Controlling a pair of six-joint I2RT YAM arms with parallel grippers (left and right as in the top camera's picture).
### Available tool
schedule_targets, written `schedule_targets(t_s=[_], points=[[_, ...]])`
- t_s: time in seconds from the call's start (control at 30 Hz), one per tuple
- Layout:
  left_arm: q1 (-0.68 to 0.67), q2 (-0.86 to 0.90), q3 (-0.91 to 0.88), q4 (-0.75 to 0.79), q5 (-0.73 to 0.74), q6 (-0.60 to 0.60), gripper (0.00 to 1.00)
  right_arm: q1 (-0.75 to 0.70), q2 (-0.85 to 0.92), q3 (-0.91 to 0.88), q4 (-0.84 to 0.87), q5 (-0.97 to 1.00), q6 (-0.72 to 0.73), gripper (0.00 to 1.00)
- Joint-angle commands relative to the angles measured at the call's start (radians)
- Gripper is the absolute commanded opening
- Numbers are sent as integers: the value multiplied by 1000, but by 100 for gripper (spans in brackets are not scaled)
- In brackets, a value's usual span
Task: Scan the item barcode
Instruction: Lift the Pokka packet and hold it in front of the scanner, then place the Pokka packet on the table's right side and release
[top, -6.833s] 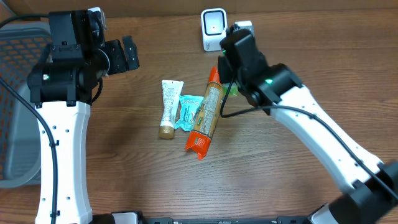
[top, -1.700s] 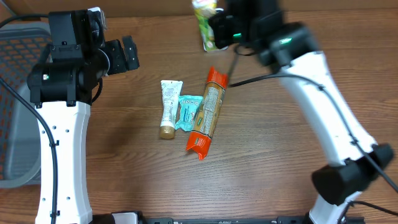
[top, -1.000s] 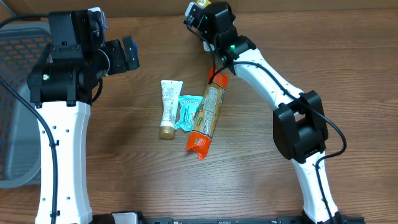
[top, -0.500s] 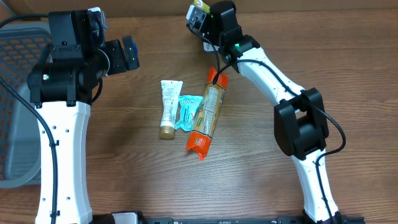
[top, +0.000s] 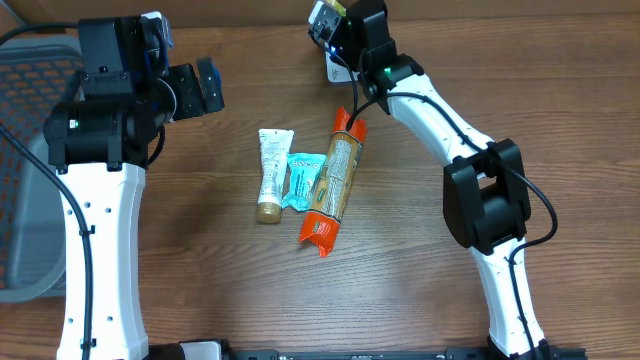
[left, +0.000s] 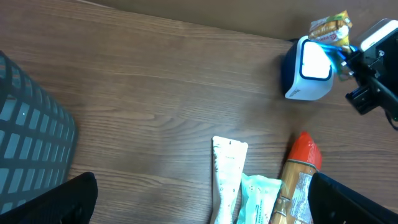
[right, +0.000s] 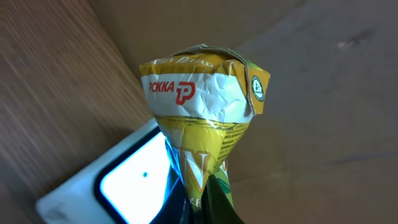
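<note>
On the wooden desk (top: 200, 280), at its far edge, we find the right jaws shut tight on the yellow packet (right: 202, 106), held just beside the scanner (left: 308, 78). The left jaws gape empty, far left. We judge the packet presented, the read unconfirmed.

The overhead camera looks straight down on the tabletop (top: 200, 280) from well above. The left wrist camera looks obliquely across the wood from the left, toward the scanner (left: 308, 68) at mid range. The right wrist camera sits tight against the pouch (right: 199, 106), with the scanner just behind it. All three views share the scanner.
</note>
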Motion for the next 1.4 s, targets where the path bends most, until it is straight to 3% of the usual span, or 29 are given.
schedule_targets(t_s=[0.0,0.13,0.17,0.23,0.33,0.4,0.47,0.5,0.53,0.77,0.93,0.97,1.03,1.13,1.2,1.27,1.37], points=[[-1,9,6,4,-6,2,100,6,-148,27,-51,-66,132,4],[-1,9,6,4,-6,2,100,-5,-339,27,-274,-215,433,4],[-1,9,6,4,-6,2,100,-20,-414,27,-376,-220,599,4],[-1,9,6,4,-6,2,100,-49,-486,27,-512,-220,769,4],[-1,9,6,4,-6,2,100,-116,-553,27,-713,-219,906,4],[-1,9,6,3,-6,2,99,-183,-562,27,-830,-186,1019,4],[-1,9,6,4,-6,2,100,-265,-548,18,-946,-85,1226,4],[-1,9,6,4,-6,2,100,-320,-537,-3,-1004,-18,1395,4],[-1,9,6,4,-6,2,100,-367,-530,-31,-1035,17,1539,4],[-1,9,6,4,-6,2,100,-570,-525,-312,-991,27,2079,4],[-1,9,6,3,-6,2,100,-605,-525,-531,-782,28,2118,5],[-1,9,6,4,-6,2,100,-605,-525,-556,-759,28,2118,12],[-1,9,6,4,-6,2,100,-605,-525,-580,-756,29,2102,43],[-1,9,6,4,-6,2,100,-605,-529,-573,-757,28,2004,68],[-1,9,6,4,-6,2,100,-605,-534,-539,-766,0,1848,88],[-1,9,6,4,-6,2,100,-605,-543,-498,-777,-75,1691,93],[-1,9,6,4,-6,2,99,-584,-565,-416,-791,-261,1453,93]])
